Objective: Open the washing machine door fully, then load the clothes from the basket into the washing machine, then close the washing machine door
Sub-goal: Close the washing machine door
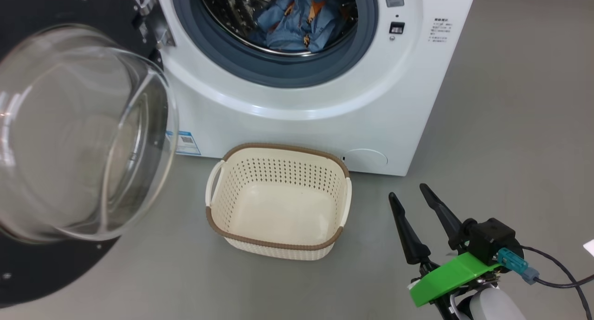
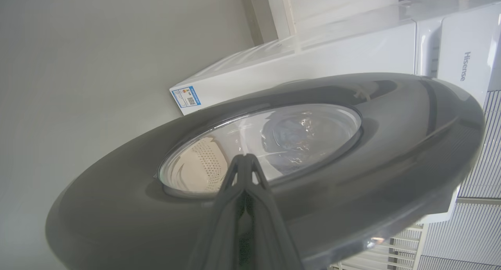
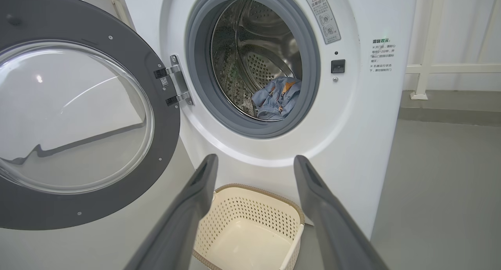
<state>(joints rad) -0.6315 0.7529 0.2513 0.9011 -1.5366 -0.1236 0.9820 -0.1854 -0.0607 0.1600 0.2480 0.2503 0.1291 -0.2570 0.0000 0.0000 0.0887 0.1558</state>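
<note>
Clothes [image 1: 299, 21] lying inside washing machine [image 1: 325, 125]; basket [image 1: 278, 148] sitting empty just before it. Door [image 2: 117, 223] standing wide open. Left gripper [image 2: 244, 158], fingers pressed together, pointing at door's outer face: push steadily, far from hinge. Right gripper [image 1: 408, 191] spread, idling.

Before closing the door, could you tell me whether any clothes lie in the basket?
No, the basket is bare inside; the clothes lie in the drum.

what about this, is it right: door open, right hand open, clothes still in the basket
Not quite: the clothes lie inside the washer, and the basket is empty, as the head view shows. The door is open and the right hand is open.
</note>
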